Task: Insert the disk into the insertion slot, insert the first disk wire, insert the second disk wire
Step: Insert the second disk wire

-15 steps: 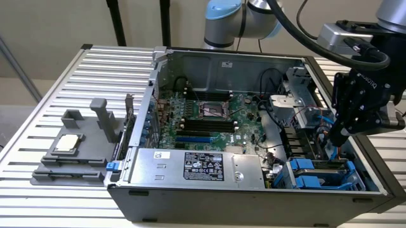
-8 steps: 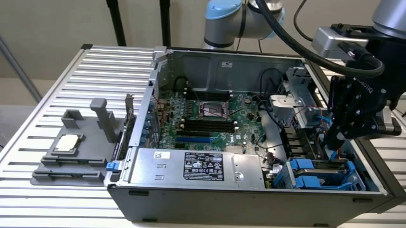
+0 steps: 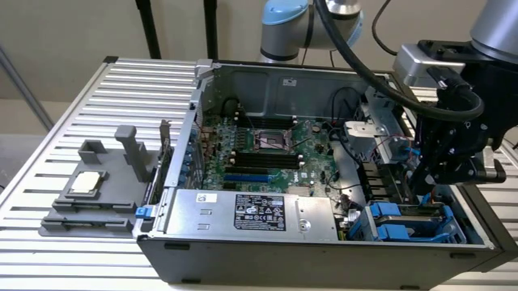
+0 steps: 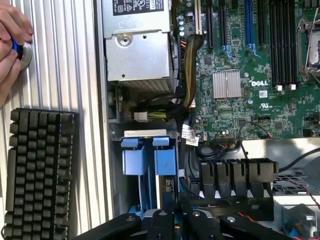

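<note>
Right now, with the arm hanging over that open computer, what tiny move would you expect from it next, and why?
Probably a slow, short descent, I'd guess. The gripper hangs just above the drive bay at the corner of the case, where the blue brackets sit. A cable bundle runs close beside the bay, so going gently seems wise. Whether the disk is fully seated is hidden.

Tight room around the drive bay

The gripper [image 3: 433,182] hangs above the insertion slot [image 3: 413,221]; power supply [image 3: 251,212] crowds its nine o'clock, cables [image 4: 187,95] between, case wall [image 3: 477,224] at three.
</note>
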Controlling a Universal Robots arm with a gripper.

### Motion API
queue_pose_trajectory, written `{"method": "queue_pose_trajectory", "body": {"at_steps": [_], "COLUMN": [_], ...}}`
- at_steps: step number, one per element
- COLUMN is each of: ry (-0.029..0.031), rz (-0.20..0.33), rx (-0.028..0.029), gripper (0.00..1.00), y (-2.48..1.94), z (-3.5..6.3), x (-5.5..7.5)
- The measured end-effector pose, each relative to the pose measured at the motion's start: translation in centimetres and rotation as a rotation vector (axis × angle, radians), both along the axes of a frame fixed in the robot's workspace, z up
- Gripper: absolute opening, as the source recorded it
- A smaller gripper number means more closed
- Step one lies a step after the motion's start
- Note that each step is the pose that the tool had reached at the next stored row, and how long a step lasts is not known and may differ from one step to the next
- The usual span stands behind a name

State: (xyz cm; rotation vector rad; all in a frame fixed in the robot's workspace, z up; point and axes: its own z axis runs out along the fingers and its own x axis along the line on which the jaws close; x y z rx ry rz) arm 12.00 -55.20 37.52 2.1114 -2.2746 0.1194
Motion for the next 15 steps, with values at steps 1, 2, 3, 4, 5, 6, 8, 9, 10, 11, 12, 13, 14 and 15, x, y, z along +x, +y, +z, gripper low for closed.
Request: {"method": "queue_pose_trajectory", "body": {"at_steps": [1,2,3,4,5,6,8,9,10,11,12,13,14,15], "ry": [-0.0020,-0.0040,-0.0059,-0.0078,-0.0098,-0.0121,-0.0163,-0.0185,-0.0208,-0.0230,-0.0254,-0.0279,-0.0307,-0.0334], "rz": [0.003,0.005,0.008,0.010,0.013,0.016,0.022,0.026,0.030,0.033,0.036,0.038,0.041,0.043], "rx": [0.0036,0.0071,0.0104,0.0136,0.0169,0.0204,0.0285,0.0329,0.0374,0.0420,0.0469,0.0518,0.0576,0.0632], "gripper": [0.16,0.16,0.16,0.16,0.16,0.16,0.16,0.16,0.16,0.16,0.16,0.16,0.16,0.16], "y": [-0.12,-0.27,-0.41,-0.54,-0.67,-0.79,-0.98,-1.06,-1.15,-1.24,-1.33,-1.42,-1.54,-1.66], "z": [-0.10,-0.20,-0.31,-0.41,-0.51,-0.59,-0.78,-0.87,-0.97,-1.05,-1.13,-1.21,-1.29,-1.36], "x": [0.0,-0.1,-0.1,-0.1,-0.2,-0.2,-0.3,-0.3,-0.3,-0.4,-0.4,-0.4,-0.5,-0.5]}}
